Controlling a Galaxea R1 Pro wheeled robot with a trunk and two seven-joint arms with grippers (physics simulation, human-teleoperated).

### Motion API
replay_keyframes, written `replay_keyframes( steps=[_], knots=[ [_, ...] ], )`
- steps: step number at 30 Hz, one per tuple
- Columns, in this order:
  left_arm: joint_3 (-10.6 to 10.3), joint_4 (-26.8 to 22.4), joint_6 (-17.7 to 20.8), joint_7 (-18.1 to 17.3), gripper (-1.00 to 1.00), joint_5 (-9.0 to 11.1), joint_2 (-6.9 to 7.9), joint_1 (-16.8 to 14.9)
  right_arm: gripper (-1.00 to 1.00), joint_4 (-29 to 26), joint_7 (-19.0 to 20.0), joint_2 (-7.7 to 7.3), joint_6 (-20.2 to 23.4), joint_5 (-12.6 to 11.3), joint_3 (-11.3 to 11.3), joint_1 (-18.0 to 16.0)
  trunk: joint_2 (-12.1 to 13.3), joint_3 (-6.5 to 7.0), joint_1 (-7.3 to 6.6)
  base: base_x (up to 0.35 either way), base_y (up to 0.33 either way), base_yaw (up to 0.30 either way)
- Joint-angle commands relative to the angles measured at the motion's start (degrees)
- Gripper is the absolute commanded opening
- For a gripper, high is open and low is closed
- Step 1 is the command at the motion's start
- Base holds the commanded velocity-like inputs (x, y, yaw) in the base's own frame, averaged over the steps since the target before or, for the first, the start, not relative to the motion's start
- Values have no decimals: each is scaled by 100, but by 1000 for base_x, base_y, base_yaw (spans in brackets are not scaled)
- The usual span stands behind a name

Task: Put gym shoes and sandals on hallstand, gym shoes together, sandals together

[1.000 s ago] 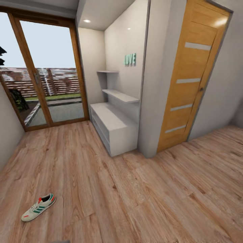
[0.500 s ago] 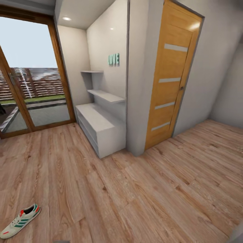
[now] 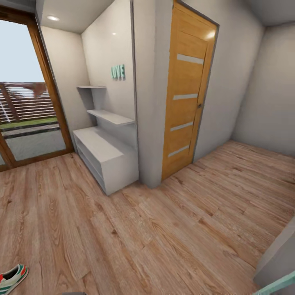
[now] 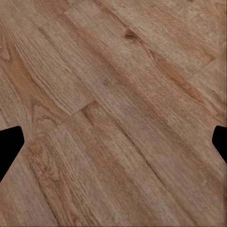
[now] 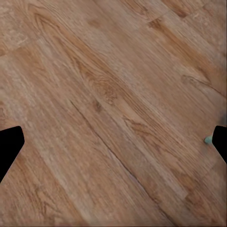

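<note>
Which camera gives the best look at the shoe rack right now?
The head view. It shows the grey shoe rack whole, with its bench top, open shelves below and wall shelves above, standing by the wooden door. Both wrist views look down at wood floor planks, with nothing of the rack.

Light-brown wood-plank floor, pale grey walls. Orange wooden door with four frosted slits shut. Wood-framed glazed patio door, daylight through it. Recessed ceiling spotlight on. Teal "LOVE" wall letters.
</note>
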Motion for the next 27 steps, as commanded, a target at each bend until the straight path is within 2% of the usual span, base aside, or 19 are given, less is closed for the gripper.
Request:
replay_keyframes(
  steps=[1, 11, 27],
  knots=[
    [7, 2, -18, 2, 100, 8, 3, -2, 100, 1, -2, 0, -18, 0, -2, -4, -3, -5, 0, 0, 0, -232],
    [7, 2, -18, 2, 100, 12, 11, -2, 100, -5, -2, 0, -18, 3, -1, -4, -3, -5, 0, 50, 0, -84],
    [15, 2, -18, 2, 100, 12, 17, -2, 100, -5, -2, 19, -18, 2, 5, -4, -3, -5, 0, 309, 0, -3]
  ],
)
